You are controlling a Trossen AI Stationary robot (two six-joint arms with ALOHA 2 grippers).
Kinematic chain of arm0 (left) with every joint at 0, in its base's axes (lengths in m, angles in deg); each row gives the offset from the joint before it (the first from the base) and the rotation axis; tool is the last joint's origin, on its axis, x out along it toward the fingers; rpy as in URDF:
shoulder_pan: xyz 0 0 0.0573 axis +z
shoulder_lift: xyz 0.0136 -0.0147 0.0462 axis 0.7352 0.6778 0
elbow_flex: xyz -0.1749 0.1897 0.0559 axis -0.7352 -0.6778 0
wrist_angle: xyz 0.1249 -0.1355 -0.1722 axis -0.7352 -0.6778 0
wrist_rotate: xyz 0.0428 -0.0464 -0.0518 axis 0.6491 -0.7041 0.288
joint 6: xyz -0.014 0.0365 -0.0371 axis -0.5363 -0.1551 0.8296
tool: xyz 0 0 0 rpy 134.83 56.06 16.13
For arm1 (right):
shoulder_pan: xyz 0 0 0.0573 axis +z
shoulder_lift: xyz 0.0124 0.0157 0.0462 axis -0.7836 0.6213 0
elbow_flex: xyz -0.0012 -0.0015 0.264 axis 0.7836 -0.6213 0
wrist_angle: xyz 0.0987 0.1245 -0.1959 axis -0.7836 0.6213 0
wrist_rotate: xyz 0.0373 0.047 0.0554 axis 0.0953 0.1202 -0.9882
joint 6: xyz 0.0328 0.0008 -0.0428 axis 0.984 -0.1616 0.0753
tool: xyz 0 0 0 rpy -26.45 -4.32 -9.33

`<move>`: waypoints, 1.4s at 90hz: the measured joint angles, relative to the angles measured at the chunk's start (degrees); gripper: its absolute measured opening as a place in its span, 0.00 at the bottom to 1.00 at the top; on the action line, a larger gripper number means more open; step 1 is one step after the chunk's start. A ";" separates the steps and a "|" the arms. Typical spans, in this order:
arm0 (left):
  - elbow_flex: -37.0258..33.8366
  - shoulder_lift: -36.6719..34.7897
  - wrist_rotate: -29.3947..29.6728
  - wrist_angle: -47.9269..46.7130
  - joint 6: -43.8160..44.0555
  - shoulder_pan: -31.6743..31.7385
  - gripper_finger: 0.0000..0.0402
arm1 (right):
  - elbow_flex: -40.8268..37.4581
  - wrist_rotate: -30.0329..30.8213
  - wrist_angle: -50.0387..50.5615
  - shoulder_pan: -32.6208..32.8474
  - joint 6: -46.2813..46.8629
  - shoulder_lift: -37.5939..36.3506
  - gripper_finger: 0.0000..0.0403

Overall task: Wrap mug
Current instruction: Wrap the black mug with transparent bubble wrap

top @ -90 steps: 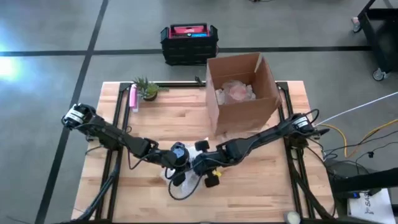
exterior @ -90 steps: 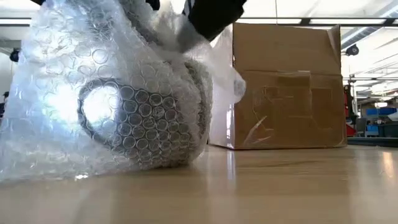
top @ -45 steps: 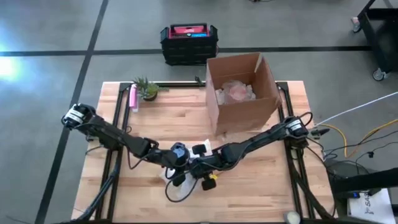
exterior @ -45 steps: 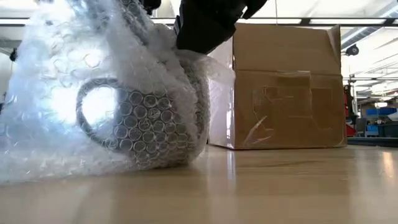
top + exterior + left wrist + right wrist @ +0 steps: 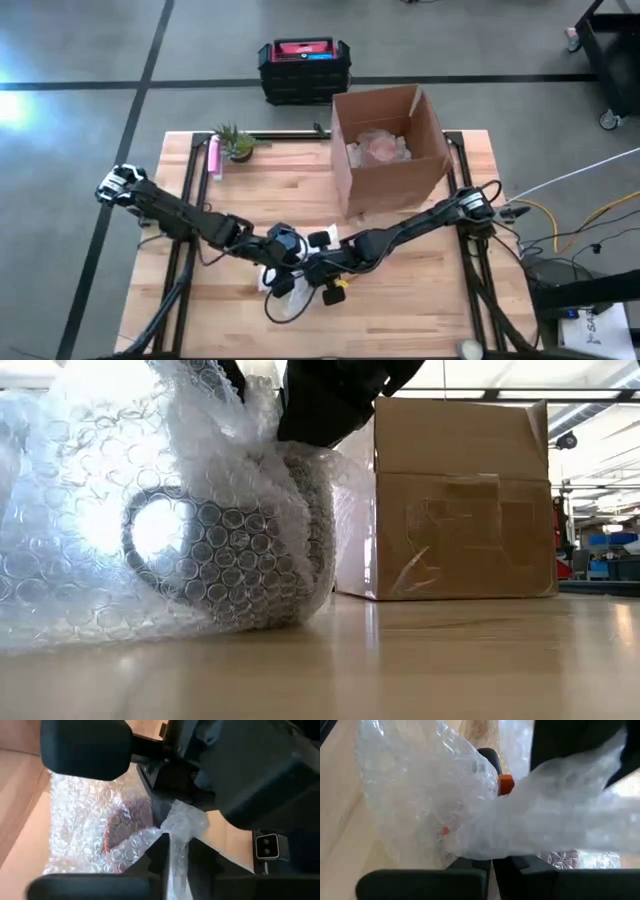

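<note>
Both arms reach inward from the table's side edges and meet low over the front centre of the table (image 5: 400, 300). The left gripper (image 5: 283, 262) comes in from the left, wrist angled down toward the bundle; in its wrist view its fingers (image 5: 160, 855) are pressed together on a twisted fold of wrap (image 5: 182, 822). The right gripper (image 5: 318, 268) comes in from the right, just beside the left one, almost touching it; in its wrist view its fingers (image 5: 470, 865) pinch a gathered flap of the same wrap. The mug (image 5: 270, 530) stands on the table under the two grippers, upright as far as can be told, handle (image 5: 150, 550) toward the low camera, fully covered by bubble wrap (image 5: 80, 480) that spreads loosely to one side and is drawn up into a bunch above the mug, where a dark gripper body (image 5: 330, 400) enters from above. In the high view the mug is hidden under the grippers; only a pale patch of wrap (image 5: 290, 300) shows. A cardboard box (image 5: 390, 150) stands open behind the work area, near the right arm, with pale material inside. A small plant (image 5: 237, 143) and a pink object (image 5: 213, 157) lie at the far left of the table, side by side. A dark crate (image 5: 303, 68) sits on the floor beyond the table. In the low view the grippers are cut off at the top edge, and which arm is which cannot be told there.
</note>
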 joint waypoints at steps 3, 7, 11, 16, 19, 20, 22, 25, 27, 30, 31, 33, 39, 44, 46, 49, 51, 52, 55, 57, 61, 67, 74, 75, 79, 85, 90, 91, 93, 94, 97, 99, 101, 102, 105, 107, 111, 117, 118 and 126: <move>0.02 0.00 -1.10 -0.07 -0.56 0.03 0.20 | 0.00 0.00 0.00 0.00 0.00 0.00 0.00; 0.62 0.00 -3.36 -1.29 -1.37 0.21 0.25 | 0.00 0.00 0.01 0.00 -0.02 0.02 0.00; 1.90 -0.03 -5.78 -3.99 -1.52 0.42 0.31 | 0.00 0.00 0.00 0.00 -0.02 0.02 0.00; 4.53 -0.14 -7.24 -8.95 -0.30 0.50 0.37 | 0.00 0.00 -0.02 0.00 -0.29 0.02 0.00; 6.50 -0.25 -7.05 -12.24 0.54 0.43 0.41 | 0.00 0.00 -0.02 0.00 -0.48 0.02 0.00; 7.19 -0.28 -6.93 -13.39 0.79 0.36 0.42 | 0.00 0.00 -0.02 0.00 -0.54 0.02 0.00; 8.63 -0.32 -6.54 -15.82 1.12 0.18 0.44 | 0.00 0.00 -0.05 0.00 -0.67 0.02 0.00; 10.66 -0.36 -5.24 -19.19 1.42 -0.21 0.47 | 0.00 0.00 -0.10 0.00 -0.71 0.02 0.00; 11.95 -0.37 -4.20 -21.36 1.57 -0.46 0.48 | 0.00 0.00 -0.11 0.00 -0.72 0.02 0.00; 13.82 -0.37 -2.38 -24.37 1.67 -0.91 0.51 | 0.00 0.00 -0.13 0.00 -0.72 0.02 0.00; 14.40 -0.37 -1.69 -25.36 1.72 -1.07 0.51 | 0.00 -0.01 -0.13 0.00 -0.73 0.02 0.00; 15.55 -0.37 -0.15 -27.39 1.86 -1.41 0.52 | 0.00 -0.02 -0.13 0.00 -0.74 0.02 0.00; 18.40 -0.38 4.69 -33.14 2.84 -2.72 0.54 | 0.00 -0.02 -0.13 0.00 -0.87 0.02 0.00; 19.56 -0.44 8.88 -38.40 5.36 -4.10 0.55 | 0.00 -0.01 -0.08 0.00 -0.94 0.02 0.00; 19.63 -0.46 10.39 -40.59 6.78 -4.64 0.55 | 0.00 0.00 -0.07 0.00 -0.96 0.02 0.00; 19.49 -0.46 12.02 -44.06 9.01 -5.35 0.55 | 0.00 -0.01 -0.07 0.00 -1.00 0.02 0.00; 19.06 -0.46 12.75 -45.79 10.59 -5.81 0.55 | 0.00 0.00 -0.07 0.00 -1.02 0.02 0.00; 18.77 -0.46 13.02 -46.48 11.44 -6.04 0.55 | 0.00 0.00 -0.07 0.00 -1.04 0.02 0.00; 17.57 -0.46 13.37 -48.27 13.96 -6.72 0.54 | 0.00 0.00 -0.04 0.00 -1.09 0.02 0.00; 16.60 -0.46 13.45 -49.30 15.53 -7.09 0.53 | 0.00 -0.01 -0.04 0.00 -1.09 0.02 0.00; 14.13 -0.46 13.51 -50.62 18.15 -8.02 0.52 | 0.00 -0.02 -0.02 0.00 -1.07 0.02 0.00; 9.63 -0.46 13.67 -48.32 20.79 -9.27 0.49 | 0.00 -0.02 0.00 0.00 -0.98 0.02 0.00; 3.25 -0.44 12.74 -39.16 21.55 -10.02 0.46 | 0.00 -0.04 0.00 0.00 -0.92 0.02 0.00; 2.27 -0.44 12.25 -37.18 21.47 -10.05 0.45 | 0.00 -0.04 0.02 0.00 -0.92 0.02 0.00; -1.41 -0.39 10.43 -29.02 20.77 -10.08 0.43 | 0.00 -0.04 0.04 0.00 -0.92 0.02 0.00; -6.20 -0.37 9.03 -15.77 19.01 -10.03 0.39 | 0.00 -0.04 0.04 0.00 -0.92 0.02 0.00; -8.55 -0.37 9.07 -5.89 16.72 -9.82 0.36 | 0.00 -0.04 0.04 0.00 -0.92 0.02 0.00; -8.82 -0.37 9.15 -4.22 16.07 -9.76 0.35 | 0.00 -0.04 0.04 0.00 -0.92 0.02 0.00; -9.18 -0.38 9.32 -1.31 14.89 -9.63 0.34 | 0.00 -0.04 0.04 0.00 -0.92 0.02 0.00; -9.23 -0.42 9.42 -0.15 14.29 -9.62 0.33 | 0.00 -0.04 0.04 0.00 -0.92 0.02 0.00; -9.23 -0.56 9.97 2.73 12.41 -9.51 0.31 | 0.00 -0.04 0.04 0.00 -0.92 0.02 0.00; -9.10 -0.74 10.49 3.96 11.29 -9.45 0.29 | 0.00 -0.04 0.06 0.00 -0.92 0.02 0.00; -8.74 -0.87 11.12 4.53 10.26 -9.40 0.28 | 0.00 -0.04 0.05 0.00 -0.92 0.02 0.00; -8.56 -0.94 11.52 4.75 9.84 -9.39 0.27 | 0.00 -0.04 0.03 0.00 -0.92 0.02 0.00; -7.89 -0.98 12.94 5.28 8.42 -9.38 0.25 | 0.00 -0.04 0.02 0.00 -0.92 0.02 0.00; -7.45 -0.98 13.74 5.67 7.59 -9.38 0.23 | 0.00 -0.04 0.01 0.00 -0.94 0.02 0.00; -6.92 -0.98 14.89 6.41 5.62 -9.38 0.21 | 0.00 -0.06 -0.02 0.00 -0.99 0.02 0.00; -6.86 -0.81 15.67 8.08 3.25 -9.20 0.17 | 0.00 -0.06 -0.03 0.00 -1.34 0.02 0.00; -6.86 -0.68 15.70 8.42 2.84 -9.08 0.17 | 0.00 -0.06 -0.02 0.00 -1.40 0.02 0.00; -6.92 0.21 15.88 9.41 1.40 -8.48 0.14 | 0.00 -0.06 -0.05 0.00 -1.50 0.02 0.00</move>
